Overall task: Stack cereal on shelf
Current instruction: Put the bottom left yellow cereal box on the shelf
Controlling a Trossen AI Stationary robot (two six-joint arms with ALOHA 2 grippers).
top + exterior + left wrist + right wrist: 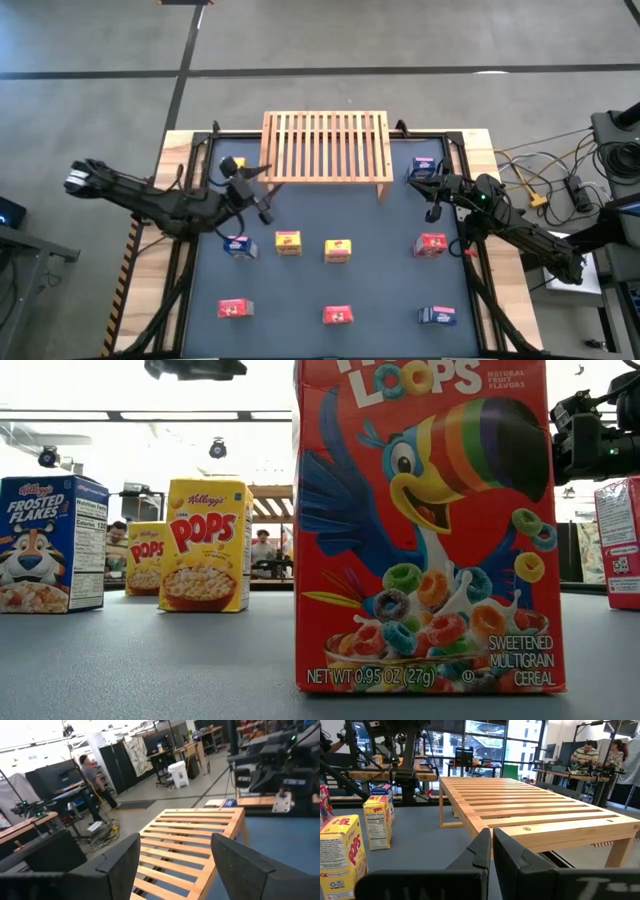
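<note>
The shelf (pixel 325 145), a light wooden slatted rack, stands on its legs at the table's far middle. No box lies on it. Small cereal boxes stand upright on the dark tabletop: yellow ones (pixel 288 242) (pixel 338 250), blue ones (pixel 238 246) (pixel 424 166) and red ones (pixel 432 244) (pixel 338 315). My left gripper (pixel 262 172) hovers at the shelf's near left corner, open, with nothing between its fingers (pixel 125 857); the slats (pixel 185 845) show beyond them. My right gripper (pixel 491 845) is shut and holds nothing, by the shelf's near right corner, next to the far blue box.
More boxes stand near the front edge: red (pixel 235 308), blue (pixel 438 316). A yellow box (pixel 233 163) stands close to my left gripper. In the low view a red box (pixel 430 530) fills the foreground, with yellow (pixel 207 545) and blue (pixel 50 545) boxes behind. People show in the room beyond.
</note>
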